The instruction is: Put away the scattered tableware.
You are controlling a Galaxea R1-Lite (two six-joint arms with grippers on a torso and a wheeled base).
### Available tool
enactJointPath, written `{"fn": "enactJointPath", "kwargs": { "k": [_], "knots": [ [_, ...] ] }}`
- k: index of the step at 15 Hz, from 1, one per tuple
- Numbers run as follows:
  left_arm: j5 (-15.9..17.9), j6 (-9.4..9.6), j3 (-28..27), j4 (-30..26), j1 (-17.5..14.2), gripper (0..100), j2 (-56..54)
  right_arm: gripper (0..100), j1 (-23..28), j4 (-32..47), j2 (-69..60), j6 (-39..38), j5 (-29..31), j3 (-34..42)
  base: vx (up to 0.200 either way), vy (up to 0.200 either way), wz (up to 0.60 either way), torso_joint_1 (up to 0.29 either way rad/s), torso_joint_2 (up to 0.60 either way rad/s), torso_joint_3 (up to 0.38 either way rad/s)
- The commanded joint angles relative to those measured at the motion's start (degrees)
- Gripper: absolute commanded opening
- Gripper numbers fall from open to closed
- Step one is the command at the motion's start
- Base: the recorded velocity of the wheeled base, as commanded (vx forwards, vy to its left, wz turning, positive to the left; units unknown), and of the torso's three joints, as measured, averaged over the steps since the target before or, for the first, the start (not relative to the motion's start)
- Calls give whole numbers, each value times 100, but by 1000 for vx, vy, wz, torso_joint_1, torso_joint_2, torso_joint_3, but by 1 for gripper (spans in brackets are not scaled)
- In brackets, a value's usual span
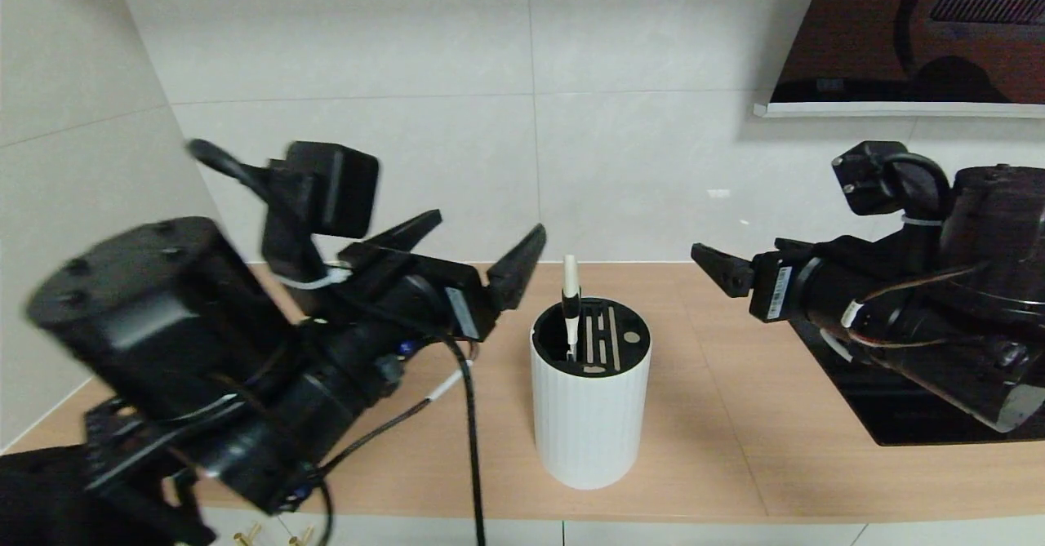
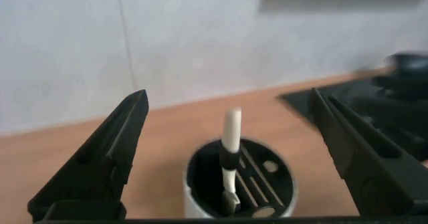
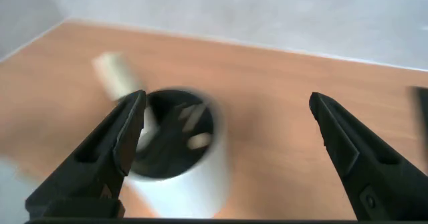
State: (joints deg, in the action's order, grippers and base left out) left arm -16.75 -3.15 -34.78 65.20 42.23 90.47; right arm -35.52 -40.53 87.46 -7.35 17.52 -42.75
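White utensil (image 1: 570, 285) w/ black band upright in ribbed white holder (image 1: 589, 423); L gripper (image 1: 488, 228), R gripper (image 3: 226, 100) spread.

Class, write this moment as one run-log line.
left tool open, empty | right tool open, empty | white-handled utensil upright in holder | holder standing on counter

The head camera looks forward and down onto the bench (image 1: 718, 415) and the tiled wall (image 1: 408, 81) behind it. Each wrist camera sits close in: the one behind the left gripper (image 2: 229, 97) faces low across the bench toward the wall, the one behind the right gripper (image 3: 227, 98) tilts more steeply down. All three share the white utensil holder (image 1: 589, 415).
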Motion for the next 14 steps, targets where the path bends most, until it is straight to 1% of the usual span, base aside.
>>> {"fn": "enactJointPath", "kwargs": {
  "k": [1,2,3,4,5,6,7,8,9,10,11,12,13,14],
  "knots": [
    [313,7,718,-780,-892,100,-2024,100,546,81,-1600,76,94,434,0,0,0,0,0,0],
    [330,7,815,-1387,-1261,100,-2719,100,828,98,-2154,322,59,724,0,0,0,0,0,0],
    [339,7,832,-2248,-1604,100,-3492,100,1144,98,-2699,568,-108,1041,0,0,0,0,0,0],
    [339,7,797,-2942,-1683,100,-4116,100,1223,107,-3103,577,-302,1252,0,0,0,0,0,0],
    [339,16,745,-3496,-1683,100,-4599,100,1223,116,-3455,594,-354,1366,0,0,0,0,0,0],
    [339,51,622,-4428,-1753,100,-5311,100,1258,300,-3991,638,-337,1489,0,0,0,0,0,0],
    [339,112,542,-5210,-2043,100,-5830,100,1496,722,-4492,674,-328,1515,0,0,0,0,0,0],
    [348,209,542,-5755,-2254,100,-6252,100,1865,1162,-4940,674,-381,1577,0,0,0,0,0,0],
    [348,376,595,-6203,-2483,100,-6718,100,2234,1680,-5502,674,-442,1586,0,0,0,0,0,0],
    [383,525,648,-6432,-2729,100,-7078,100,2445,2102,-5986,682,-469,1577,0,0,0,0,0,0],
    [409,587,657,-6493,-2799,100,-7192,100,2515,2260,-6162,682,-469,1586,0,0,0,0,0,0],
    [515,868,762,-6643,-3151,100,-7702,100,2779,2920,-6882,718,-469,1586,0,0,0,0,0,0],
    [515,1000,806,-6704,-3335,100,-8018,100,2902,3359,-7357,779,-469,1586,0,0,0,0,0,0],
    [515,1009,868,-6792,-3441,100,-8273,100,2946,3798,-7805,797,-469,1595,0,0,0,0,0,0]
  ]
}}
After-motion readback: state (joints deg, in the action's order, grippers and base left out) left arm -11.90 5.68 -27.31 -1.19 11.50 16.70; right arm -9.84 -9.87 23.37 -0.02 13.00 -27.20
